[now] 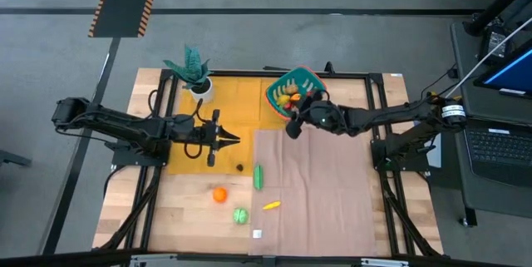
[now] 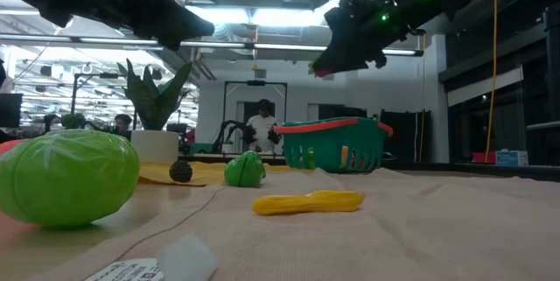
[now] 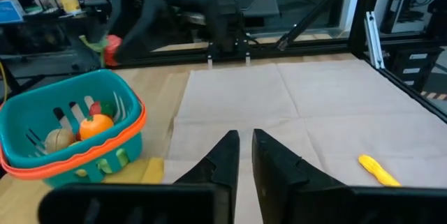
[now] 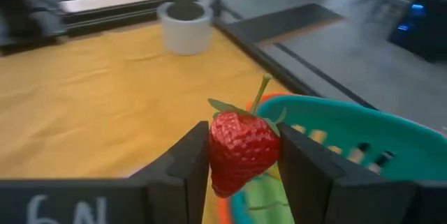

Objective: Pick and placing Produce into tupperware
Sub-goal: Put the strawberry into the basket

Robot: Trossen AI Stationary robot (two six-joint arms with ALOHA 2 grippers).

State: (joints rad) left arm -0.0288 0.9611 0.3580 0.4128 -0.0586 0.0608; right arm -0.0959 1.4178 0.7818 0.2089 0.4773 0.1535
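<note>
The teal tupperware (image 1: 293, 92) with an orange-red rim stands at the table's far middle and holds several produce pieces. My right gripper (image 1: 293, 127) hovers just on its near left side, shut on a red strawberry (image 4: 241, 147). My left gripper (image 1: 231, 139) hangs shut over the yellow mat, touching nothing. An orange piece (image 1: 219, 194), a green round piece (image 1: 240, 215), a long green piece (image 1: 258, 175) and a yellow piece (image 1: 271, 205) lie on the table nearer the front. My right gripper pinches the strawberry's two opposite sides (image 4: 218, 151) between its two fingers (image 4: 185, 165). It reaches in from the table's right, slanting a little downward. The strawberry is lifted clear, its green leafy top (image 4: 260, 105) showing past the fingers, beside the tupperware's rim (image 4: 328, 109).
A teal potted plant in a white pot (image 1: 196, 76) stands at the far left on the yellow mat (image 1: 224, 101). A brown cloth (image 1: 316, 192) covers the table's right half. A small dark ball (image 1: 239, 167) lies at the yellow mat's near edge and a white tag (image 1: 257, 234) near the front.
</note>
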